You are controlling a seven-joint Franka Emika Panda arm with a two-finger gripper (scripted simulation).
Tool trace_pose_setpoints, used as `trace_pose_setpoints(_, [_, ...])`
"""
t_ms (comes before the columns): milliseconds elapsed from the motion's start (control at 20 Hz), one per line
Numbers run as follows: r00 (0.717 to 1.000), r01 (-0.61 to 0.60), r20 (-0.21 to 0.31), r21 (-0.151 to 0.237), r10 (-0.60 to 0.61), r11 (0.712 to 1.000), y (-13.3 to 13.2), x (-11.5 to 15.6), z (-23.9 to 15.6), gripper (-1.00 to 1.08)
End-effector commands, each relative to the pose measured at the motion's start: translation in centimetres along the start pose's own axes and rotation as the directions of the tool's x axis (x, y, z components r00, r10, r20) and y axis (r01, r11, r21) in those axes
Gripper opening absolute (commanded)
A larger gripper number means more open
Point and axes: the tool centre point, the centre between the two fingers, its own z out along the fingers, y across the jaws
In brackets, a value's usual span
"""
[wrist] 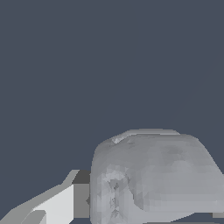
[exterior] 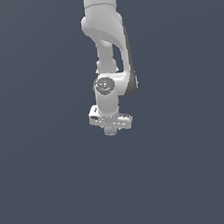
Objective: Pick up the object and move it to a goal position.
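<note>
The object (wrist: 153, 175) is a pale grey-blue bumpy lump that fills the lower part of the wrist view, right at the gripper. It sits between the fingers, and one white finger (wrist: 57, 205) presses against its side; the other finger is mostly hidden behind it. In the exterior view, the gripper (exterior: 110, 128) hangs straight down from the white arm (exterior: 106, 36), and the object (exterior: 110, 131) shows as a tiny lump poking out under the hand. The gripper is shut on the object. I cannot tell how high it is above the floor.
A plain dark blue-grey surface (exterior: 44, 190) fills both views around the arm. No other objects, containers or edges are in view, and no goal marker shows.
</note>
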Motion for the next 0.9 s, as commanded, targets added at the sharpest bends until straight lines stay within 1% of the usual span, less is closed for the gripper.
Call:
trace_pose_setpoints(0, [1.000, 0.000, -0.001, 0.000, 0.000, 1.000, 0.0, 0.0, 0.0, -1.00])
trace_pose_setpoints(250, [1.000, 0.000, -0.001, 0.000, 0.000, 1.000, 0.5, -0.5, 0.0, -1.00])
trace_pose_setpoints(450, [1.000, 0.000, -0.001, 0.000, 0.000, 1.000, 1.4, -1.5, -0.1, -1.00])
trace_pose_setpoints(850, [1.000, 0.000, 0.000, 0.000, 0.000, 1.000, 4.6, -5.1, -0.2, -1.00])
